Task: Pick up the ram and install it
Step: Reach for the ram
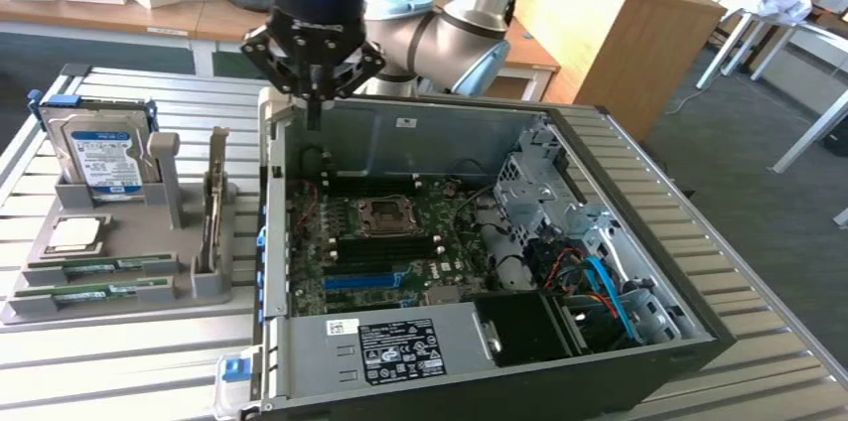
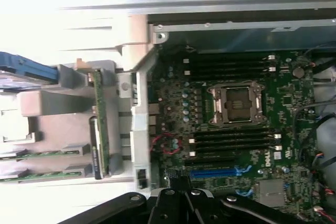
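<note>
A hard drive (image 1: pixel 103 151) stands in a grey rack (image 1: pixel 90 206) beside an open computer case (image 1: pixel 404 131).

The exterior view looks down at a slant from past the bench's (image 1: pixel 133 371) near edge, taking in the whole computer case (image 1: pixel 438 138). The wrist view faces straight down, close above. Both share the motherboard (image 1: pixel 397 242) and the grey holder (image 1: pixel 119 307) of ram sticks (image 1: pixel 113 264).
</note>
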You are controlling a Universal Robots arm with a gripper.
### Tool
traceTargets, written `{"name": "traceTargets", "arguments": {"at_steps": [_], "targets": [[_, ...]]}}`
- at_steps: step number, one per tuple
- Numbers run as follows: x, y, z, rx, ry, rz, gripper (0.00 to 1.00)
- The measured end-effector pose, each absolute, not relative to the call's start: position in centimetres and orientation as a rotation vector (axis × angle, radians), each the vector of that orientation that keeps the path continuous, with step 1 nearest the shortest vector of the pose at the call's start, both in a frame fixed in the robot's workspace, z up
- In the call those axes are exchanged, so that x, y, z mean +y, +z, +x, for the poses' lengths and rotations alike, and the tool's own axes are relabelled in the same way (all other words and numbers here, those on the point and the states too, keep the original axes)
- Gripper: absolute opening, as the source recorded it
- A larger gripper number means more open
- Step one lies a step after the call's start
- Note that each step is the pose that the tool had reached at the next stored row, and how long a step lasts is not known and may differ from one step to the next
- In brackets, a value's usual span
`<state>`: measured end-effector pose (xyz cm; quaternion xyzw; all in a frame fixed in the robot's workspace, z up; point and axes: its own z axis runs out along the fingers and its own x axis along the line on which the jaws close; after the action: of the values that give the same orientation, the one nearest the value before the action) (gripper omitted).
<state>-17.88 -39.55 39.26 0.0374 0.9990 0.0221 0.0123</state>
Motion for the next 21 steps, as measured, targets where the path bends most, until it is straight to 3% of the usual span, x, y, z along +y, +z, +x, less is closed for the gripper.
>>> {"name": "traceTargets", "arguments": {"at_steps": [21], "targets": [[-39.3, 39.2, -25.6, 3.114, 0.069, 0.117, 0.10]]}}
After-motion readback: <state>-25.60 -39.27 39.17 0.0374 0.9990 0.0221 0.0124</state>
